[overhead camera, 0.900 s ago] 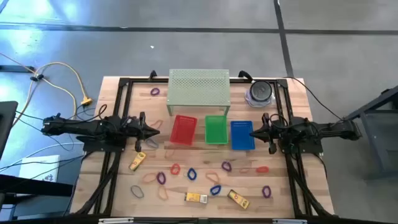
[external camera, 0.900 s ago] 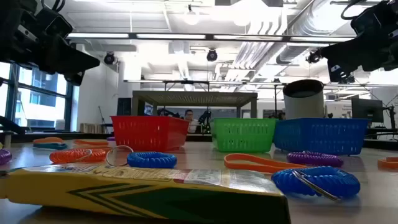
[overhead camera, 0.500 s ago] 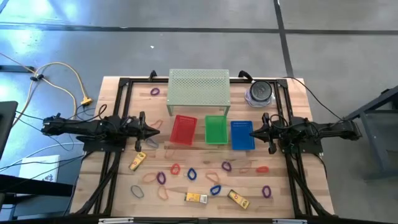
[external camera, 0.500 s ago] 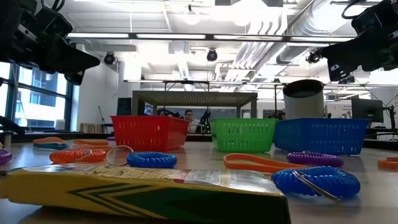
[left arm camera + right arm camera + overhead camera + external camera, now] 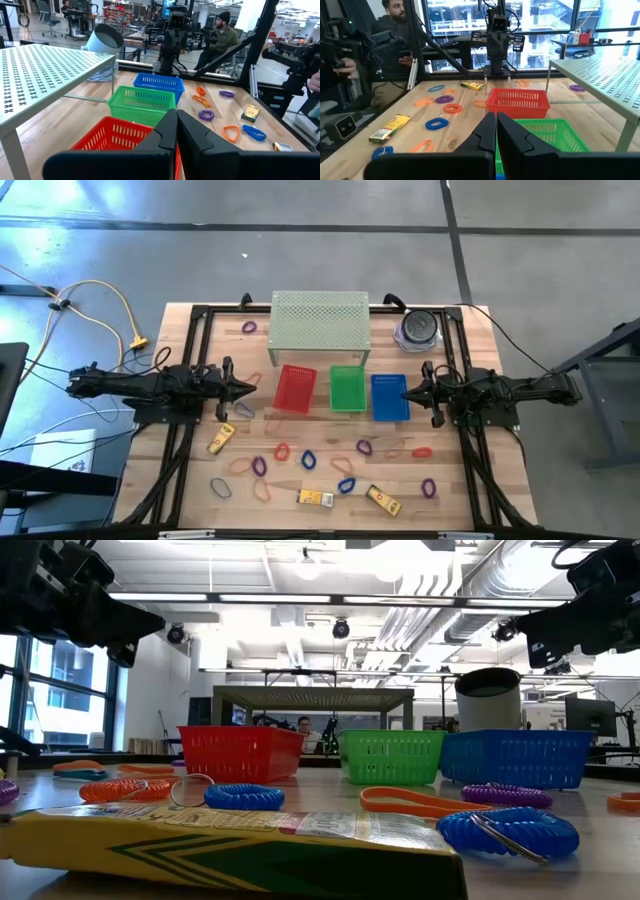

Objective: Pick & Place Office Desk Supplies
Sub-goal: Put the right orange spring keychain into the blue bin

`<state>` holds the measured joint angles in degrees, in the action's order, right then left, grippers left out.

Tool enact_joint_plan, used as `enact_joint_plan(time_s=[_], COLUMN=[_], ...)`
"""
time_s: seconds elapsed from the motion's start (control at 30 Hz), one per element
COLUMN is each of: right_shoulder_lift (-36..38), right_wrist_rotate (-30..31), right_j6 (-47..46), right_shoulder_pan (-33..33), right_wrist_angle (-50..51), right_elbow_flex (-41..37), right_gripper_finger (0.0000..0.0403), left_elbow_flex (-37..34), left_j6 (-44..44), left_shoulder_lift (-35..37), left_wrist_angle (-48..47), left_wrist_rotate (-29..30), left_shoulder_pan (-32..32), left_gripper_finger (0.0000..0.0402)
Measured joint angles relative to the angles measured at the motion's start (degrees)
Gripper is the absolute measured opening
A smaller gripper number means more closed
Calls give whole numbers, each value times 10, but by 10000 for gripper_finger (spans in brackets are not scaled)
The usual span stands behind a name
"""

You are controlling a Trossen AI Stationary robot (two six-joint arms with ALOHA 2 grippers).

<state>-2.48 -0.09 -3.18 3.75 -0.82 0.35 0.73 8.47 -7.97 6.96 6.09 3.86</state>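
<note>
Rubber-band loops in red [image 5: 282,451], blue [image 5: 308,461] and purple [image 5: 364,447] lie flat on the wooden table's near half, with one purple loop [image 5: 249,327] at the far left. Yellow boxes [image 5: 221,439], [image 5: 315,498], [image 5: 382,500] lie among them. In a row at mid-table stand a red basket [image 5: 295,388], a green basket [image 5: 347,388] and a blue basket [image 5: 389,396]. My left gripper [image 5: 252,388] hovers shut, left of the red basket [image 5: 120,137]. My right gripper [image 5: 404,392] hovers shut over the blue basket's right edge.
A pale green perforated shelf [image 5: 320,325] stands behind the baskets, and a grey cylindrical container [image 5: 418,330] at the far right. Black frame rails [image 5: 478,470] run along both table sides. People [image 5: 225,35], [image 5: 395,30] sit beyond the table ends.
My left gripper has risen a little in the low view and stays shut. Nothing on the table has moved.
</note>
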Motion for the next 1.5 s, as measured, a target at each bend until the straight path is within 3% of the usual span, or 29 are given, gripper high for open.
enact_joint_plan(time_s=[0.27,0.47,0.6,0.73,0.8,1.03,1.17,1.27,1.37,1.5], right_shoulder_lift=[-44,-136,-214,-293,-333,-444,-484,-499,-503,-501], right_wrist_rotate=[78,64,7,-117,-146,-252,-255,-271,-331,-345], right_j6=[-28,-85,-139,-196,-248,-408,-487,-557,-634,-695], right_shoulder_pan=[0,0,0,1,0,12,42,71,99,124], right_wrist_angle=[75,166,213,301,335,424,466,488,489,486], right_elbow_flex=[77,167,226,288,312,333,333,333,333,333], right_gripper_finger=[30,83,104,104,98,72,73,84,100,109], left_elbow_flex=[0,0,0,0,0,0,0,0,0,0], left_j6=[-1,-12,-20,-12,-12,-11,-11,-11,-10,-9], left_shoulder_lift=[0,-3,-7,-7,-7,-7,-7,-7,-7,-7], left_wrist_angle=[13,33,41,41,41,41,40,40,40,40], left_wrist_rotate=[0,0,0,0,0,0,0,0,0,0], left_shoulder_pan=[9,28,46,64,71,85,89,89,89,89], left_gripper_finger=[5,62,120,160,169,173,173,173,173,173])
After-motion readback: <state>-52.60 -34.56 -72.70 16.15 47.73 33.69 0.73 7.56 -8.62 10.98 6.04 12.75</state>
